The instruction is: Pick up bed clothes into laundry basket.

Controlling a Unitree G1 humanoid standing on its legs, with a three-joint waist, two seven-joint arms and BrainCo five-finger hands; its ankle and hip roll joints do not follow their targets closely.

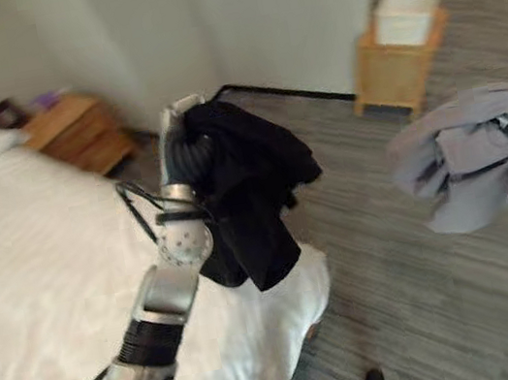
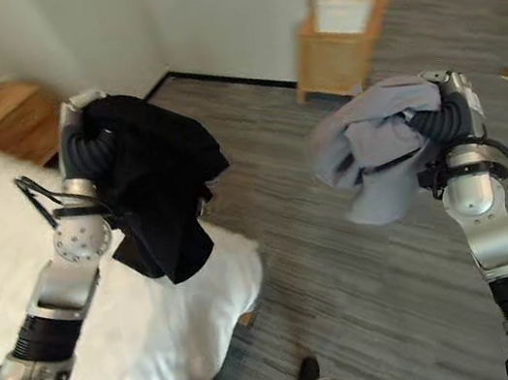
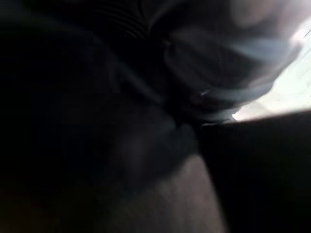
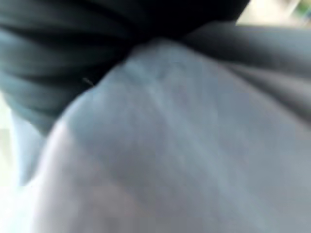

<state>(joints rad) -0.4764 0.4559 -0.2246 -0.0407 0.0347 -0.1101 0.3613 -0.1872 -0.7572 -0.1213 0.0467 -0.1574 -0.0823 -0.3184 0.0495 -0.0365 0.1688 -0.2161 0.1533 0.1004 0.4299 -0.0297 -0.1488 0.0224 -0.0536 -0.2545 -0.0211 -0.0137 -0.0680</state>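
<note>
In the left eye view, a black garment (image 1: 248, 186) hangs bunched from the raised left hand (image 1: 185, 123) at centre frame, above the white bed (image 1: 24, 280); it is lifted clear, apparently for carrying. In the right eye view, a grey garment (image 2: 376, 154) drapes over the right hand (image 2: 445, 102) at right. Both wrist views show cloth; fingers are buried, but the eye views show each hand holding its garment. A white basket stands on the small wooden table.
</note>
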